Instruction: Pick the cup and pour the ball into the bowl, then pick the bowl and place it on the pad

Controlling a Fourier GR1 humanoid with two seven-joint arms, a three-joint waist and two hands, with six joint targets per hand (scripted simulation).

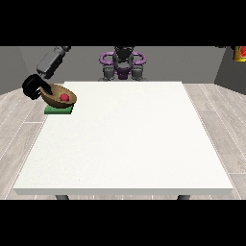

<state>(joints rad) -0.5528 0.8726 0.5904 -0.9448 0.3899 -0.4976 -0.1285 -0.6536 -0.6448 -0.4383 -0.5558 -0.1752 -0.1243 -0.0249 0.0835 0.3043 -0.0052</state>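
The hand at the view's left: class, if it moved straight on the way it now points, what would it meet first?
The hand at the view's left already grips the wooden bowl holding the red ball. Carried on, the bowl would probably meet the green pad just beneath, though depth is unclear.

Nothing readable anywhere here, honestly. No labels, brand names, numbers or signs on anything. The yellow-and-red thing (239, 53) up in the top right corner might carry markings, but I can't tell.
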